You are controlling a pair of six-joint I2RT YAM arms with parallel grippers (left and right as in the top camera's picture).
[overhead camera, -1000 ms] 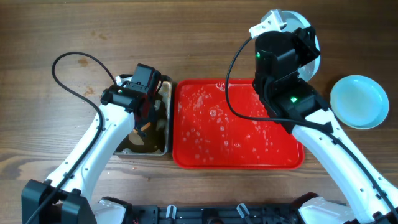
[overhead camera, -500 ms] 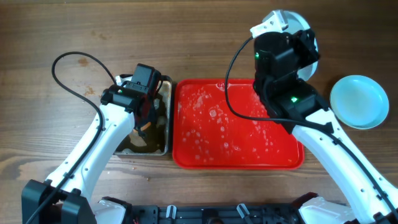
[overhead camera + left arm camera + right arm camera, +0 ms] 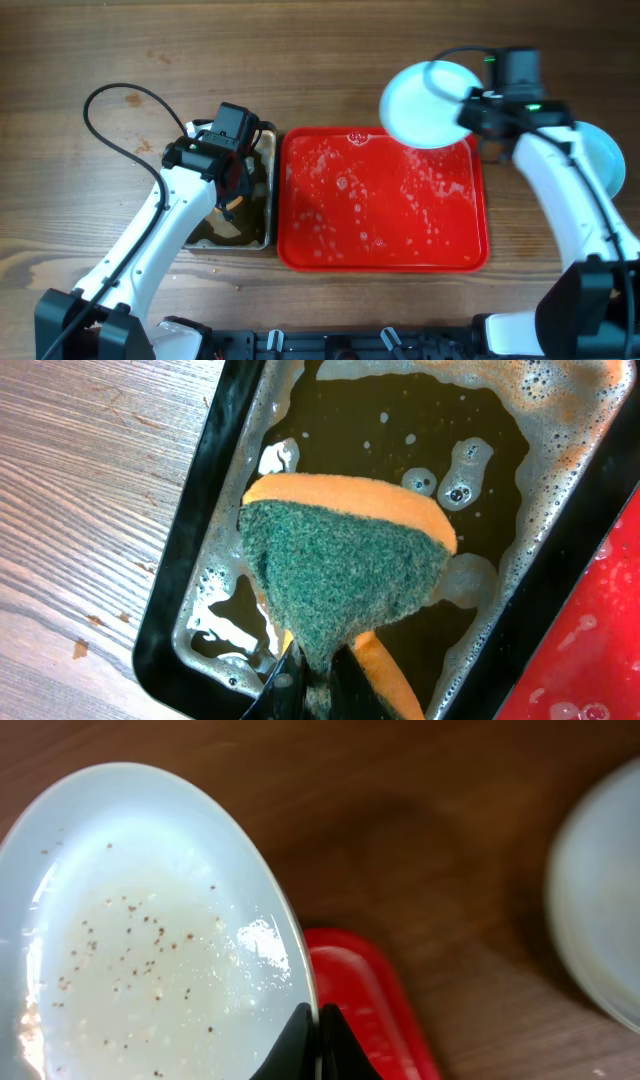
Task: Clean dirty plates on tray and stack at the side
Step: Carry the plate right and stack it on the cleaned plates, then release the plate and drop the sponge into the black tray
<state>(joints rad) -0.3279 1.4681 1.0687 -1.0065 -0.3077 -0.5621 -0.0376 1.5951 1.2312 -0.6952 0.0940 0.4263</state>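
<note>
My right gripper [image 3: 318, 1042] is shut on the rim of a white plate [image 3: 150, 940], wet and dotted with small brown specks. In the overhead view this plate [image 3: 428, 90] hangs above the far right corner of the red tray [image 3: 380, 215], which is wet with foam and bears no plates. A second pale-blue plate [image 3: 603, 160] lies on the table to the right, partly under my right arm. My left gripper [image 3: 318, 690] is shut on a green and orange sponge [image 3: 345, 560] over the dark pan.
A dark metal pan [image 3: 262, 200] with brownish soapy liquid stands against the tray's left edge. A black cable [image 3: 110, 120] loops over the table behind my left arm. Bare wooden table lies behind the tray and pan.
My right arm has come down and turned its gripper. The plate it holds now shows over the tray's far right corner. The left arm has not moved.
</note>
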